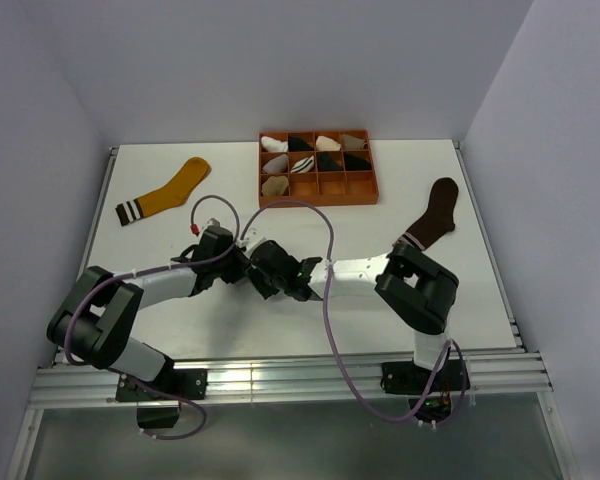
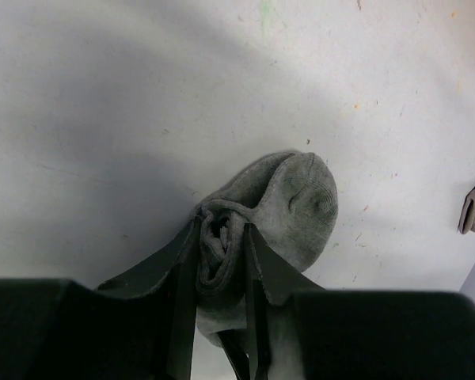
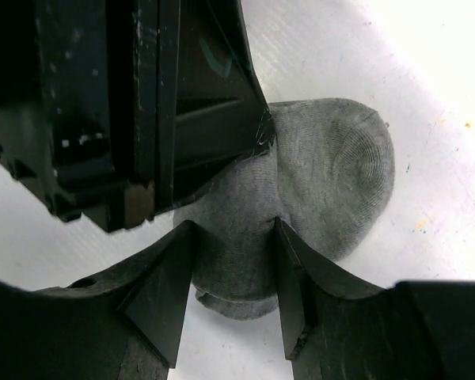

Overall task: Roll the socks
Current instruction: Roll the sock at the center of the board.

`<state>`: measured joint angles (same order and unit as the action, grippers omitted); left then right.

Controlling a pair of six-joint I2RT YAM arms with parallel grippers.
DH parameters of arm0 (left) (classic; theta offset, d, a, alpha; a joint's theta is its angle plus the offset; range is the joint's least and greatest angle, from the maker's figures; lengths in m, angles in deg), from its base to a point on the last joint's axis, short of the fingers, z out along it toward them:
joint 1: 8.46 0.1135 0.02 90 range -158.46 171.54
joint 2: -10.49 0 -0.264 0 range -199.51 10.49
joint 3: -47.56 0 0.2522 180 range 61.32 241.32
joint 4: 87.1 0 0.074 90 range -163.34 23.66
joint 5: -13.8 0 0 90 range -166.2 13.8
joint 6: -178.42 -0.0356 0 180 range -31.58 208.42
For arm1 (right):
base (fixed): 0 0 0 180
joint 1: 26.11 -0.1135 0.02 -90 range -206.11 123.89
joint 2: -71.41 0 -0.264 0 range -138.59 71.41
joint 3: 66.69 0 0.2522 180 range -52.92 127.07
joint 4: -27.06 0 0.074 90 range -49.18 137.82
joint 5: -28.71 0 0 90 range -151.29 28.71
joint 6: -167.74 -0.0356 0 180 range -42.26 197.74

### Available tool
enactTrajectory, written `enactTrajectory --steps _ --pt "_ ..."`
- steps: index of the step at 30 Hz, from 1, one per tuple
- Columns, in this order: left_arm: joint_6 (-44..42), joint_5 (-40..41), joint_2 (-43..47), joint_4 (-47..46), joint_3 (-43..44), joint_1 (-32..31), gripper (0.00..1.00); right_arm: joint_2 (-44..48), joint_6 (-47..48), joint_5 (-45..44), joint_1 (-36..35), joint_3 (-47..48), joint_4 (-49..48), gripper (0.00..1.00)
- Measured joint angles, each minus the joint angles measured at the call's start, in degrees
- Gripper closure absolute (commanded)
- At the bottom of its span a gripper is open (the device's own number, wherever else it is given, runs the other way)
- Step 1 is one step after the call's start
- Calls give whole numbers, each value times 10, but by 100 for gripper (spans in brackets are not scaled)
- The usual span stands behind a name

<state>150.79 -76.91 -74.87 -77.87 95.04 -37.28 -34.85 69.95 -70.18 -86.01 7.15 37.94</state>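
Left gripper (image 2: 222, 229): narrow, clamped on the grey sock (image 2: 301, 198). Both fingers pinch a bunched fold of fabric that stands up between them. The toe end spreads beyond my fingertips and lies flat on the table (image 1: 480, 270).

Right gripper (image 3: 233, 233): jaws moderately apart, straddling the same grey sock from the other side. Fabric fills the gap and reaches both fingers (image 3: 170, 277). I cannot tell whether they press on it or only flank it. My left gripper's black body sits just above, its tip against the sock near my right fingertips.

Top view: my two wrists meet nose to nose at the middle of the table, nearer the front edge. The grey sock is hidden beneath them there.

Mustard-yellow sock (image 1: 170, 192): flat at far left, striped cuff towards the left edge, well apart from both grippers.

Dark brown sock (image 1: 435, 215): flat at far right, cuff end just beside my right arm's elbow.

Orange tray (image 1: 317, 202): far centre, divided into compartments. Small white, black and beige bundles (image 1: 274, 165) fill the back rows.
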Motion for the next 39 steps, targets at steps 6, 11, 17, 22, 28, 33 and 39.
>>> enactTrajectory --steps 6,11,17,22,28,33,39 --pt "0 10 -3 -11 1 7 87 -23 -10 -31 -3 33 24 100" --pt "-3 16 2 -9 0 5 65 -13 -19 20 20 29 26 100" --pt "-11 20 43 17 -7 -7 38 -14 -57 226 108 40 52 100" --pt "-10 24 99 35 -12 -14 30 -53 -76 356 159 82 89 100" --pt "3 41 178 34 -49 -14 30 -110 -109 494 206 127 117 100" --pt "14 42 192 28 -88 -14 29 -140 -146 565 231 144 122 100" --pt "26 36 151 -5 -106 -14 30 -172 -190 625 249 158 122 100"
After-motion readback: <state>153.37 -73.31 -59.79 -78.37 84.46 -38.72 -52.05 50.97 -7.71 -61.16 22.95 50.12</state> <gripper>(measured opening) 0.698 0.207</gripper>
